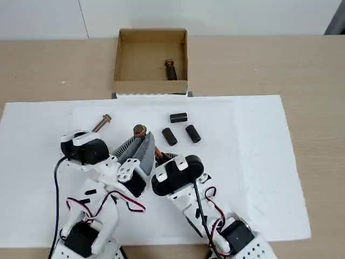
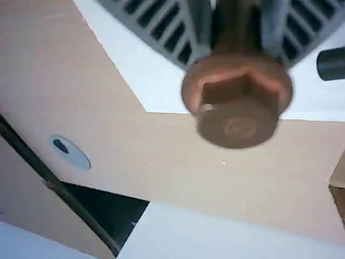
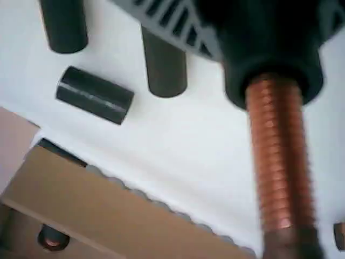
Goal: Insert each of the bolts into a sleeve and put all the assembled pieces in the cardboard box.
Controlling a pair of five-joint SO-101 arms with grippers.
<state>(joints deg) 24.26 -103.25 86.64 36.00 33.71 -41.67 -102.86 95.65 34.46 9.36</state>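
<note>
My left gripper [image 1: 141,138] is shut on a copper bolt [image 2: 237,102] just behind its hexagonal head [image 1: 139,130], lifted over the white sheet. The bolt's threaded shank [image 3: 280,162] runs into a black sleeve [image 3: 269,59], and my right gripper [image 1: 161,157] is shut on that sleeve. The two grippers meet tip to tip in the middle of the sheet. Three loose sleeves [image 1: 178,117] [image 1: 169,136] [image 1: 193,133] lie just beyond them. Another bolt [image 1: 101,123] lies at the far left. The cardboard box [image 1: 151,86] holds one assembled piece [image 1: 170,70].
A white sheet [image 1: 253,162] covers the near part of the wooden table [image 1: 312,70]. The box stands at the sheet's far edge, open at the top. The far right part of the sheet is bare. Both arm bases and their cables [image 1: 108,199] crowd the near edge.
</note>
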